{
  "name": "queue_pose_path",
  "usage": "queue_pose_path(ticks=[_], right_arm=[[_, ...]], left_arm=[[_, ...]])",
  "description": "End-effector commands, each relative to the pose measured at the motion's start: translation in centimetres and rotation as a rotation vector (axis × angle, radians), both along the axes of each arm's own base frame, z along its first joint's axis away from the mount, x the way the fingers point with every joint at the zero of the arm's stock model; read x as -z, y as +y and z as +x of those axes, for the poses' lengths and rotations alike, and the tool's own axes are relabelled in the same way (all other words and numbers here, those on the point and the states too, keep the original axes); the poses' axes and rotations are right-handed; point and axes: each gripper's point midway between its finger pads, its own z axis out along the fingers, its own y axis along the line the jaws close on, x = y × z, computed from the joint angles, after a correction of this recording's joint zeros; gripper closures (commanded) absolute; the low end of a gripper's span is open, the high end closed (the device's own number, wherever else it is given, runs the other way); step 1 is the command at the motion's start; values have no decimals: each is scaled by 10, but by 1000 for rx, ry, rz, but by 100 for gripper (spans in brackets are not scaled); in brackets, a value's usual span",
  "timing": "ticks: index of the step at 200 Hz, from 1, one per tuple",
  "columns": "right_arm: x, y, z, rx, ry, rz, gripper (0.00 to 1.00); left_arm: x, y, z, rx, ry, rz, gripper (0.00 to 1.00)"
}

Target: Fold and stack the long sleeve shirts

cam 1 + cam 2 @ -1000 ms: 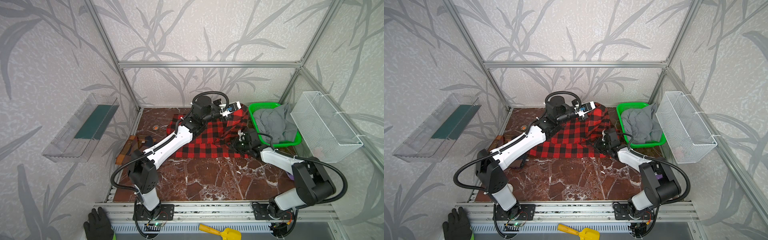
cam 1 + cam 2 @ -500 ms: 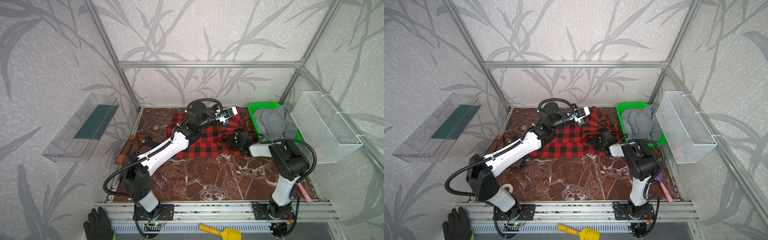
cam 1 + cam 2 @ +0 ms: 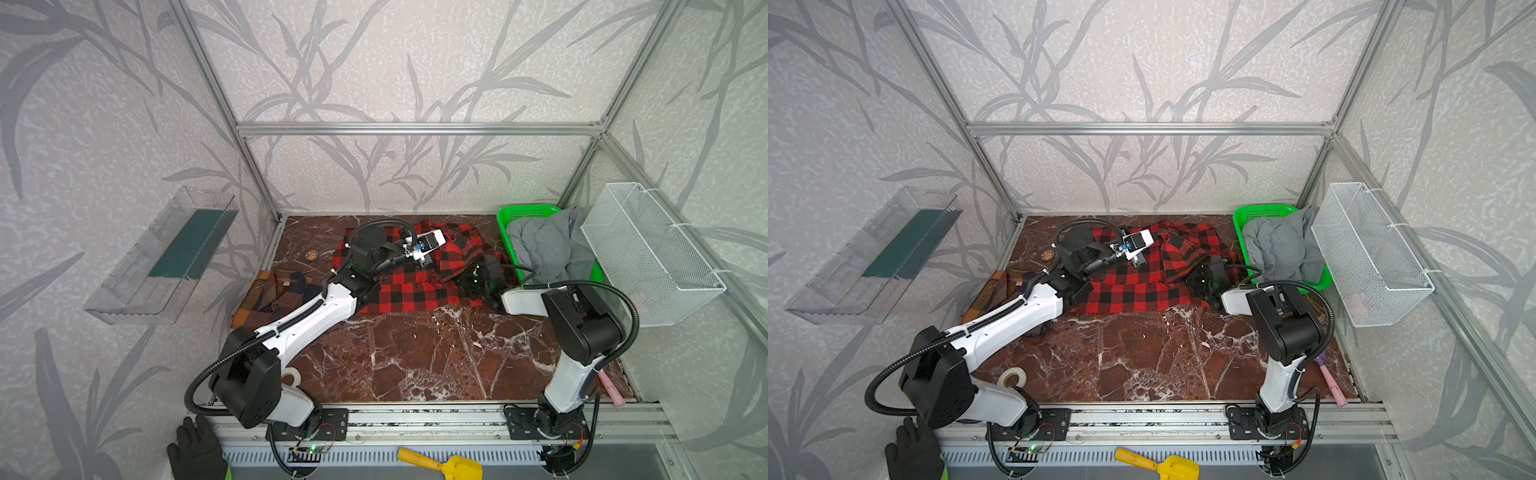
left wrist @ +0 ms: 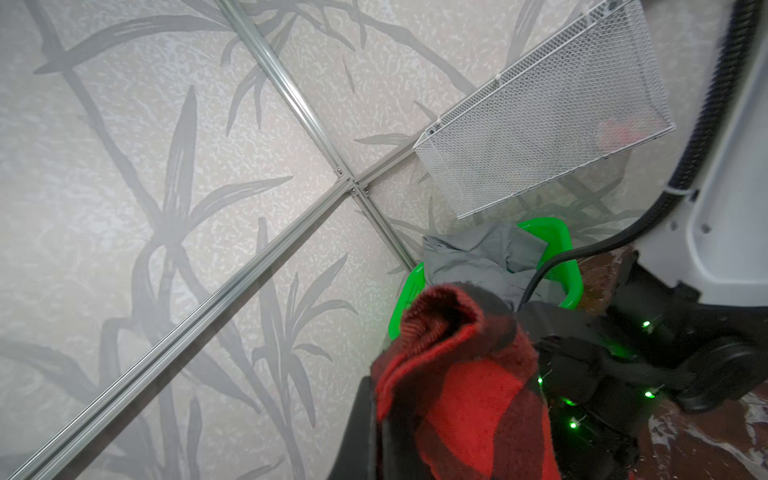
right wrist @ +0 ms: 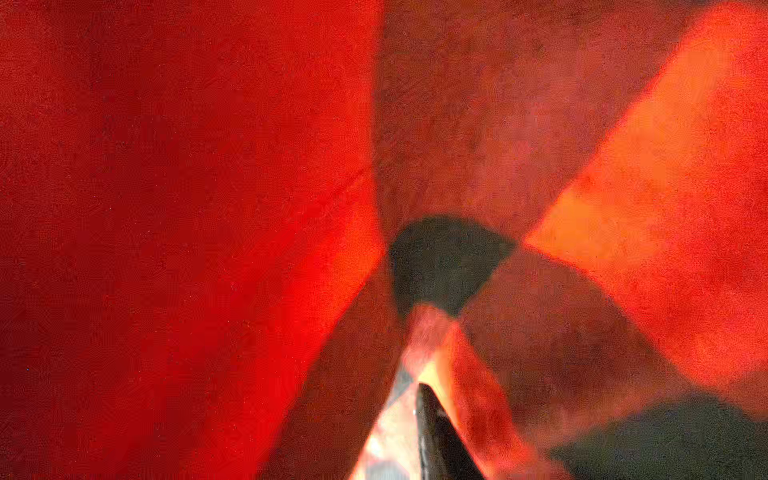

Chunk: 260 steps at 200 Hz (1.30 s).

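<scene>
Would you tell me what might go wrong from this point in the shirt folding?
The left hand pinches only a bunched bit of the red-and-black shirt, so the fold may land crumpled. The right hand sits low on that shirt beside the green basket; its cable may snag the grey cloth. The left arm reaches over the brown plaid shirt and may drag it.

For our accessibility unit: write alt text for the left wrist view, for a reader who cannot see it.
A bunched fold of the red-and-black check shirt rises from the shut left gripper, close to the lens. Behind it are a green basket holding grey cloth, a white mesh basket on the leaf-patterned wall, and the right arm.
</scene>
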Motion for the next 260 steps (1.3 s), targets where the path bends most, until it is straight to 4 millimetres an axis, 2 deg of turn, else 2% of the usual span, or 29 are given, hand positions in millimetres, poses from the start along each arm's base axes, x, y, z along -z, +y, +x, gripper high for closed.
queue_pose_path(ticks=[1, 17, 21, 38, 57, 80, 115, 142, 166, 210, 255, 260], right_arm=[[-13, -1, -14, -26, -29, 9, 65], [-8, -5, -24, -38, -20, -3, 63], [-18, -4, -26, -46, -42, 2, 63], [-26, -6, -35, -80, -52, -17, 61], [-44, -7, -43, -129, -100, -40, 59], [-77, -11, -50, -188, -191, -122, 55], [-124, -15, -58, -241, -353, -192, 53], [-144, -19, -61, -231, -428, -205, 52], [-145, -18, -57, -246, -414, -198, 52], [-130, -13, -53, -258, -371, -166, 52], [-108, -4, -49, -280, -312, -113, 52], [-104, -3, -49, -281, -304, -106, 52]], left_arm=[[-7, 18, 16, -43, -29, -41, 100], [-5, 20, 29, -51, -35, -13, 100], [-6, 20, 33, -52, -35, -12, 100], [-11, 13, 42, -19, -67, 33, 100], [-12, 3, 48, 28, -93, 87, 100], [-10, -4, 49, 62, -125, 114, 100], [16, 7, 55, 6, -156, 174, 100], [25, 20, 59, -44, -175, 170, 100], [28, 34, 62, -79, -183, 161, 100], [46, 69, 76, -175, -158, 139, 100], [43, 79, 77, -209, -171, 116, 100], [43, 81, 78, -220, -169, 103, 97]])
